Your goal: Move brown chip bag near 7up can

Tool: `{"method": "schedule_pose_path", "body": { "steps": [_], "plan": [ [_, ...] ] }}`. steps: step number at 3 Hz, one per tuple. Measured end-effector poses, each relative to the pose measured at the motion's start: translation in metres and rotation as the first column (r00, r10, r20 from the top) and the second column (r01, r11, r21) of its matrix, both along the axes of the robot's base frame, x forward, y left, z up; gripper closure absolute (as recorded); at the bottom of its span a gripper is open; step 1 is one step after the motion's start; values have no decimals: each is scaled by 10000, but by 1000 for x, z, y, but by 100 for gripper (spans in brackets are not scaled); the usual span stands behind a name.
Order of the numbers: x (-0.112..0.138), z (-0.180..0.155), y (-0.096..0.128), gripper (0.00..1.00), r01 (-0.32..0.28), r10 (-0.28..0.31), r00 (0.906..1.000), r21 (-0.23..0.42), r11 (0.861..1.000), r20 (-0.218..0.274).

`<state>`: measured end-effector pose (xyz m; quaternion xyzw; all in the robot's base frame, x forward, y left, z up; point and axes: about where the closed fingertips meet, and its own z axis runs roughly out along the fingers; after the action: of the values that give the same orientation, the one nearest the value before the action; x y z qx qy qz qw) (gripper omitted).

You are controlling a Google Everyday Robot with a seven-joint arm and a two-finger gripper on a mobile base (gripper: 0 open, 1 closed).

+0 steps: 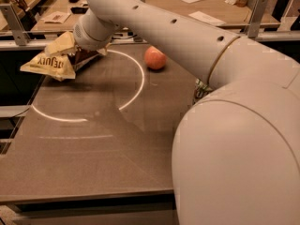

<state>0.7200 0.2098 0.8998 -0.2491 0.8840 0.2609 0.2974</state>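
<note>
- Claw (pixel 84 54) sits at the far-left corner of the bench (pixel 93 149), right on the dark end of the chip bag (pixel 50 63). The wrist covers it, so I can't tell if it's clenched or released.
- Chip bag is at that far-left corner. Its cream end sticks out past the bench's left edge, lettering upside down to me.
- I only see a sliver of the can (pixel 200 89), toward the right side of the bench, tucked behind the arm (pixel 187 36) and well apart from the bag.
- Apple (pixel 155 57) is at the far middle, between bag and can, touching neither.
- A white ring (pixel 140 78) of light is reflected on the bench; the bag is at its far-left side, the apple just outside its right side.
- The middle and near-left of the bench are open surface, down to the front edge.
- The arm's big elbow fills the right and near-right of my view and hides that part of the bench.
- A rail (pixel 18 43) runs along the far edge, with another table (pixel 154 1) behind it.
</note>
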Motion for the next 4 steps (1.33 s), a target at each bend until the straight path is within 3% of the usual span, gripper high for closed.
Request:
{"method": "schedule_pose_path", "body": {
  "steps": [1,2,3,4],
  "plan": [
    [3,-9,15,18,-409,409,9990,0,9992,163],
    [9,-7,7,42,-211,205,9985,129,9997,500],
    [17,4,-15,65,363,-387,9948,274,9990,943],
    [26,35,-48,88,791,-857,9835,479,9957,1593]
  ]
}}
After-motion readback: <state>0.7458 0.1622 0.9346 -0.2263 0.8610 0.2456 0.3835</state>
